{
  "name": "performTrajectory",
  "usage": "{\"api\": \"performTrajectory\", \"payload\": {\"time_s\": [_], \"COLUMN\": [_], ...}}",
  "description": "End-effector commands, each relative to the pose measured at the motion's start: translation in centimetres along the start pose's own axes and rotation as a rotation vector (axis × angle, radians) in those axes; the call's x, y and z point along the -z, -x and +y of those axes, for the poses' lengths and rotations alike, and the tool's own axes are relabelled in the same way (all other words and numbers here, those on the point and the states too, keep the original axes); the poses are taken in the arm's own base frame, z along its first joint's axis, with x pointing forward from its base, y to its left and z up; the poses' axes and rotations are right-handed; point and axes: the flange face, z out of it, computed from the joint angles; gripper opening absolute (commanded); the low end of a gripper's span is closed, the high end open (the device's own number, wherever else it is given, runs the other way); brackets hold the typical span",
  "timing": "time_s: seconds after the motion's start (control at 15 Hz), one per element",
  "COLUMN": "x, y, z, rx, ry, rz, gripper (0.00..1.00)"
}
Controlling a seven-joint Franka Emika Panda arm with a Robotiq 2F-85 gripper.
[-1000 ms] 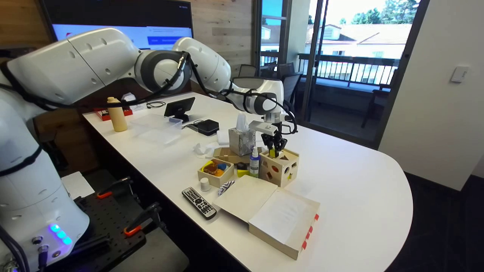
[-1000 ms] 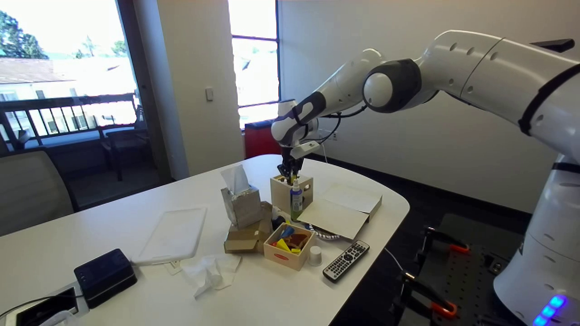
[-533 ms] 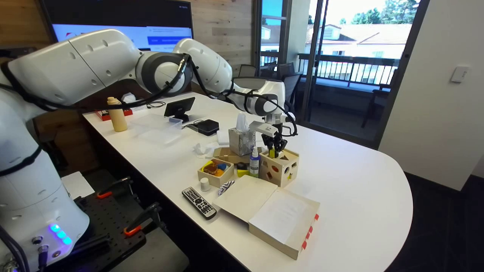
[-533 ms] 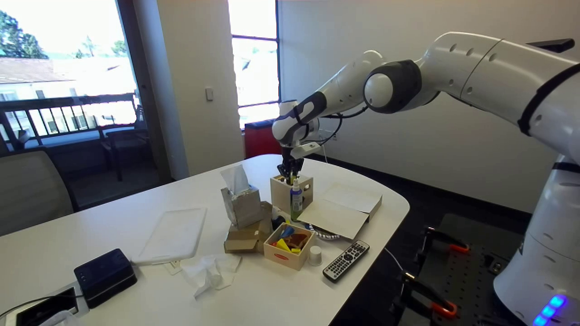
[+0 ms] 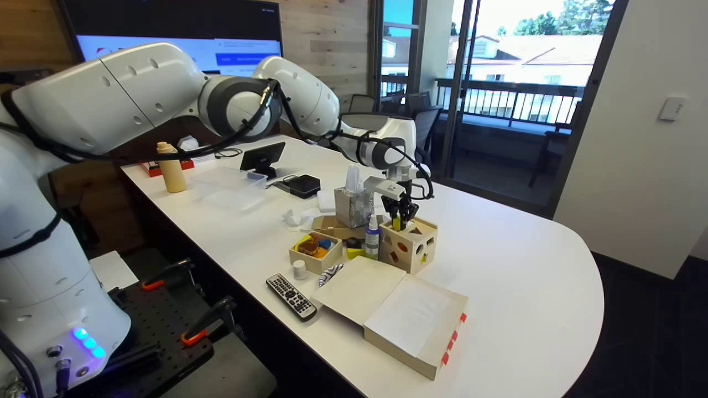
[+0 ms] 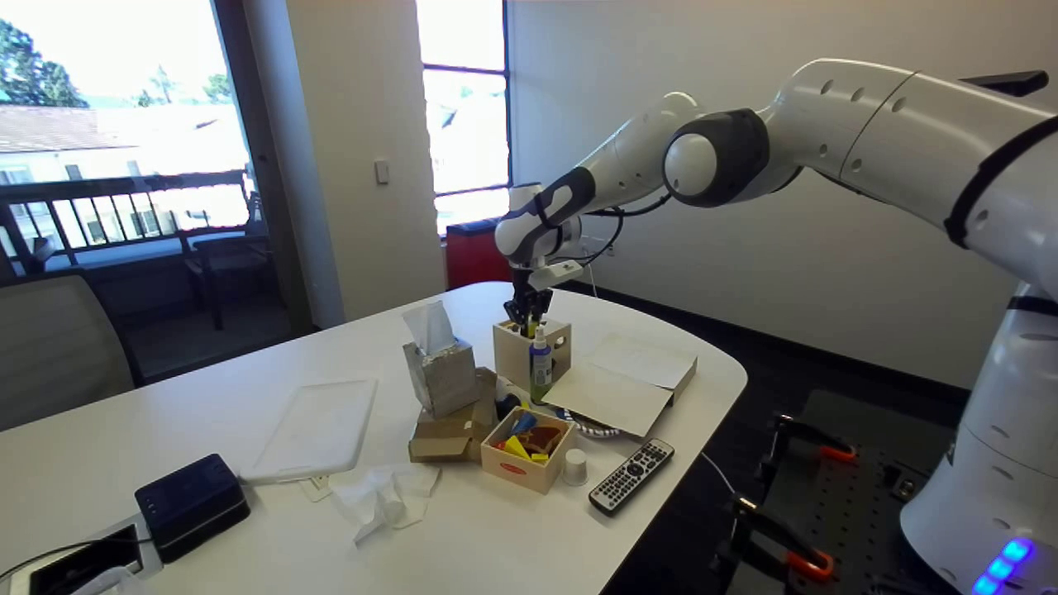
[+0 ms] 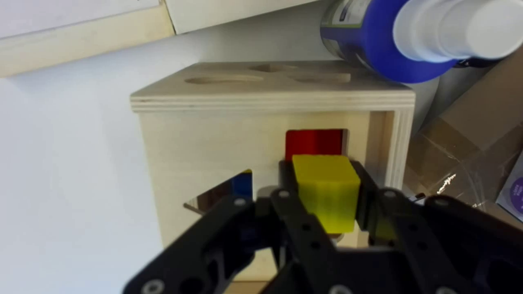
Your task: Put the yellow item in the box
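Note:
The yellow block is held between the two black fingers of my gripper in the wrist view. It also shows in an exterior view. The box is a light-wood cube with shaped holes, and it also shows in the wrist view. The gripper is over the box's top face, with the block close above it. The block partly covers a square hole with red inside. A triangular hole shows beside it. Whether the block's lower end touches the top face is hidden.
A purple spray bottle stands close beside the box. A tissue box on brown cardboard is nearby. An open flat white box, a wooden tray of coloured pieces and a remote lie in front.
The arm has lowered very slightly since one second ago and shifted a little sideways. The yellow block stays in the gripper over the box.

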Motion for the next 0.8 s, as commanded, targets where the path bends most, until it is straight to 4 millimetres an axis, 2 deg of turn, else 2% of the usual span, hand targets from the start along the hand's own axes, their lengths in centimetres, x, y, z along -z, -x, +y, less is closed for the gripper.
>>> {"api": "performTrajectory", "payload": {"time_s": [0.0,0.73], "x": [-0.16,-0.69], "y": [-0.2,-0.06], "z": [-0.14,0.6], "rx": [0.016,-0.001], "ry": [-0.032,-0.02], "rz": [0.004,0.014], "gripper": [0.09,0.09]}}
